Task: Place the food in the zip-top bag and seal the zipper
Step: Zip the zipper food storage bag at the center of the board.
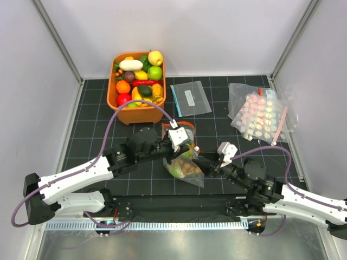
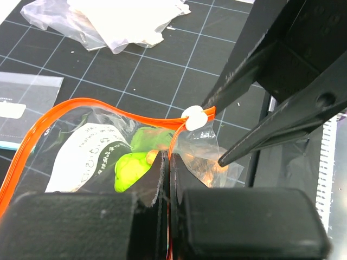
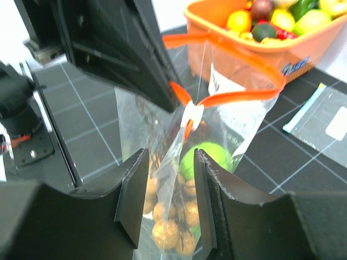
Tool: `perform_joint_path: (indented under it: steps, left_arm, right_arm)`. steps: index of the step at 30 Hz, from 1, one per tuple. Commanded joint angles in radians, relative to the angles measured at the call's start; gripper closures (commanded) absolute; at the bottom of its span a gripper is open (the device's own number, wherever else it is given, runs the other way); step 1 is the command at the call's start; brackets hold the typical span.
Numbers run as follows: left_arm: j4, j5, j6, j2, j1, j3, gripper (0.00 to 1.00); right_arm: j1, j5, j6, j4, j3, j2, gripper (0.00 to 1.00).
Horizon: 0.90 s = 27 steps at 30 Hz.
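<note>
Zip-top bag: the crinkly clear plastic zip-top bag (image 1: 184, 162) hangs between the two tools, lifted over the near middle of the black gridded bench (image 1: 92, 124).
Bag contents: a cluster of tan toy balls (image 3: 169, 227) lies at the bottom, with a green toy lime (image 3: 214, 153) above it. A white printed label shows through the film.
Zipper: the orange-red zipper strip (image 3: 184, 39) bows open in a loop along most of the mouth. Its small white slider (image 2: 195, 117) sits at the end nearest the right tool.
Left tool: the left tool (image 2: 169, 162) is clenched on the orange-red zipper strip, fingers pressed together with the strip running between them.
Right tool: the right tool (image 3: 171, 157) is released, its fingers spread to either side of the bag's corner at the slider. Whether they touch the film is unclear.
Basket: the orange plastic basket (image 1: 111, 92) at the far left is piled with toy fruits and vegetables in yellow, green, red, white and orange.
Other bags: a flat clear bag with a blue edge and white label (image 1: 191, 98) lies just right of the basket. A larger clear bag of pink and orange discs (image 1: 260, 115) lies at the far right.
Top view only: it shows the full basket and both spare bags together.
Wrist views: they show the slider, the open loop and the right tool's finger gap.
</note>
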Motion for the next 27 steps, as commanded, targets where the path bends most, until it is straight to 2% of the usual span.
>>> perform_joint_path:
  steps: [1,5,7,11,15,17,19,20,23,25,27]
  left_arm:
    - [0.065,0.029,-0.014,-0.02,0.002,0.001,1.0]
    - [0.077,0.061,-0.015,-0.027,0.002,-0.005,1.0]
    - [0.088,0.078,-0.015,-0.031,0.002,-0.009,1.0]
    - [0.093,0.102,-0.015,-0.031,0.002,-0.011,1.0]
    - [0.093,0.116,-0.012,-0.035,0.002,-0.011,1.0]
    - [0.093,0.115,-0.008,-0.043,0.002,-0.017,0.98]
    - [0.091,0.112,-0.003,-0.061,0.002,-0.019,0.81]
    - [0.093,0.11,0.002,-0.069,0.002,-0.025,0.67]
    - [0.099,0.115,0.012,-0.109,0.002,-0.038,0.5]
    - [0.108,0.127,0.017,-0.13,0.002,-0.046,0.46]
    - [0.108,0.174,0.031,-0.139,0.001,-0.049,0.38]
  right_arm:
    - [0.0,0.025,0.008,0.085,-0.009,-0.022,0.54]
    - [0.0,0.048,0.023,0.111,-0.01,-0.007,0.52]
    - [0.0,0.053,0.027,0.12,-0.009,0.004,0.54]
    - [0.0,0.066,0.056,0.143,-0.004,0.03,0.73]
    - [0.0,0.076,0.062,0.142,0.006,0.044,0.98]
    - [-0.002,0.059,0.056,0.122,0.011,0.039,0.99]
    - [0.0,0.027,0.042,0.112,0.011,0.028,0.99]
    - [-0.002,0.013,0.037,0.1,0.013,0.024,0.99]
    - [0.0,-0.044,0.034,0.071,0.031,0.027,0.99]
    - [-0.002,-0.1,0.01,0.05,0.043,0.043,0.99]
    - [0.0,-0.134,0.005,0.036,0.063,0.057,0.99]
